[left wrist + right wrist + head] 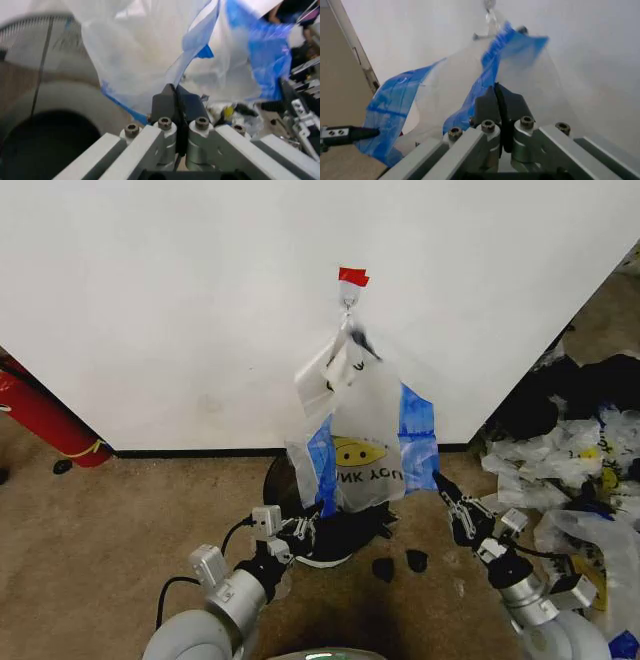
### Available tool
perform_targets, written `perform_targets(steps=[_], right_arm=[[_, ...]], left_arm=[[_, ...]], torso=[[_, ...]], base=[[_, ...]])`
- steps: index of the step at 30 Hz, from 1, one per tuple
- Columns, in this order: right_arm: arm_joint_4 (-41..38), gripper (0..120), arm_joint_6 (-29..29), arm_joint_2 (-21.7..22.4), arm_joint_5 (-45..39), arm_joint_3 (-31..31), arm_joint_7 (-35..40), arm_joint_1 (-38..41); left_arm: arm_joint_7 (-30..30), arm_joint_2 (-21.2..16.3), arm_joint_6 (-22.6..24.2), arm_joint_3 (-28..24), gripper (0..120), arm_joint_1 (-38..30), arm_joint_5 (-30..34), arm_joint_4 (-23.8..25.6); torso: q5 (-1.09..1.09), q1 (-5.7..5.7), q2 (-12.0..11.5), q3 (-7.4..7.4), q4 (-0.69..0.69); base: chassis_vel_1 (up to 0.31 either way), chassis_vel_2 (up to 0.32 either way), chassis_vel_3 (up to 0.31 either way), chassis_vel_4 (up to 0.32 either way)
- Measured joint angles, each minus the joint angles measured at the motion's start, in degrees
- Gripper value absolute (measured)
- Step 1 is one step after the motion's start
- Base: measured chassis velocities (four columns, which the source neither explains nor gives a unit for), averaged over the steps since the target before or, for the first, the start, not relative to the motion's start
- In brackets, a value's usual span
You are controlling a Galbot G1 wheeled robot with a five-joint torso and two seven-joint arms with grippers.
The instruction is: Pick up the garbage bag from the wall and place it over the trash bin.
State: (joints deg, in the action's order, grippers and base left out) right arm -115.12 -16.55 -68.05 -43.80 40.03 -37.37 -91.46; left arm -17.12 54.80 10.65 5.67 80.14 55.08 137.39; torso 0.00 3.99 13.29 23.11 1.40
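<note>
- The left gripper [308,529] is low, just in front of the trash bin [335,542], at the left lower edge of the garbage bag [365,442]. In the left wrist view its jaws are pressed together with a blue-edged fold of the bag [172,73] pinched between them.
- The garbage bag hangs from the small metal hook [349,302] on the wall [180,310], under the red tape strip [353,276]. Its lower part falls just above and in front of the bin.
- The right gripper [447,493] is at the right lower corner of the bag, near the blue part. In the right wrist view its jaws are also closed, with the blue handle strip [487,73] between them.
- To do this step well, I think both grippers should keep a firm pinch and rise together, so that the loop comes up over the tip of the hook without tearing the thin film. After this the two holds should go apart to open the mouth wider than the rim of the bin.
- The floor [120,520] is rough brownish concrete, with two small dark pieces [400,564] near the bin.
- A red cylinder, maybe a fire extinguisher [40,415], leans at the far left. A heap of other plastic bags [575,470] lies at the right.
</note>
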Motion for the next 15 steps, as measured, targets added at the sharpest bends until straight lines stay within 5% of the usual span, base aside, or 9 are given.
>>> perform_targets(steps=[7,15], right_arm=[[-7.01,0,2.58,1.99,-2.12,-0.19,5.82,3.53],[-15.47,0,5.31,5.63,-6.97,-0.17,12.31,7.1]], left_arm=[[-0.48,-3.88,-0.1,1.43,0,-5.55,5.35,5.39],[-0.46,-9.0,-0.54,4.21,0,-10.08,10.65,6.12]], torso=[[0.0,0.01,0.0,0.01,0.0],[-0.02,0.01,-0.02,0.01,0.0]], base=[[0.0,0.0,0.0,0.0],[0.0,0.0,0.0,0.0]])
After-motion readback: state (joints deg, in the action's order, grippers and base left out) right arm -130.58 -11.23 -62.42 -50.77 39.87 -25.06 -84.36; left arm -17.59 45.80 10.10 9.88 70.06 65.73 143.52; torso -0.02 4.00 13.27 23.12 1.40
